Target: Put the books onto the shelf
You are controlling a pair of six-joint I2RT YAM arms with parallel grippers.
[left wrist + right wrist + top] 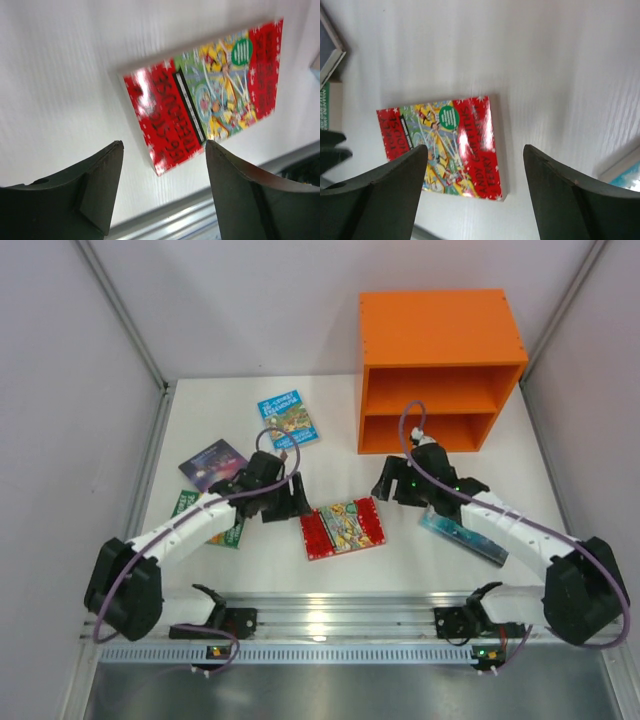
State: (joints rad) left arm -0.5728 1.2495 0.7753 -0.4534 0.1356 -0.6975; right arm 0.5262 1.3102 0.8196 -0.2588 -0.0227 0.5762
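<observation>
**Status: no book shelved; all five lie on the worktop**

Nearest, the red-bordered paperback with the cartoon cover [343, 527] lies flat at the centre of the white worktop [330, 445], between the two arms. To its right, the teal-blue paperback [462, 536] lies flat, partly covered by the right arm. At near left, the green paperback [188, 502] is largely hidden under the left arm.

The left gripper [290, 498] hangs just left of the red-bordered paperback. The right gripper [392, 483] hangs just beyond its far right corner. In both wrist views the fingers [102, 182] stand apart with nothing between them. Neither gripper holds anything.

Farther left, the dark purple starry paperback [213, 462] lies flat. Beyond it lies the light-blue illustrated paperback [287, 419]. The left arm partly covers the dark purple one. At far right stands the bright orange boxy wooden shelf [440, 335]. Neither of its two open-fronted compartments shows a book.

Assessment: no transfer is complete and five are outstanding. Both grippers point at the red-bordered paperback, so it is the probable first pick.
</observation>
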